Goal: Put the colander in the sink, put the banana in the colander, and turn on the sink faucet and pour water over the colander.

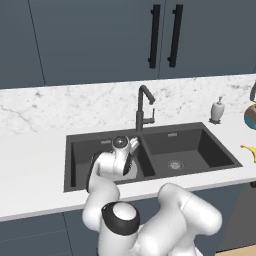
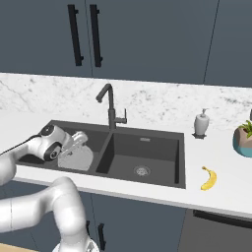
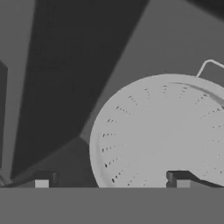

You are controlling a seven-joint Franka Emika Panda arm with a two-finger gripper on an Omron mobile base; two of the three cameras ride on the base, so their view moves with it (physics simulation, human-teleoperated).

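Presently, colander (image 3: 166,135), round pale-grey perforated bowl with thin wire handle, apparently resting in left basin of sink (image 2: 147,147), pincer (image 3: 111,179) released above it, banana (image 2: 208,178) on desk (image 2: 216,197).

We see a matt light-grey metal colander (image 3: 162,135) with fine perforations, a matt dark sink (image 1: 210,150), a dark metal faucet (image 2: 109,106), and a white veined marble surface (image 1: 30,165).

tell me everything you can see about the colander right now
The colander is a round, light-grey, metal-looking bowl with rows of tiny perforations and a thin wire handle at its rim. It sits upright on the floor of the left basin of the dark sink. The gripper hovers open above it, one fingertip over its rim, not gripping it. Nothing lies inside it.
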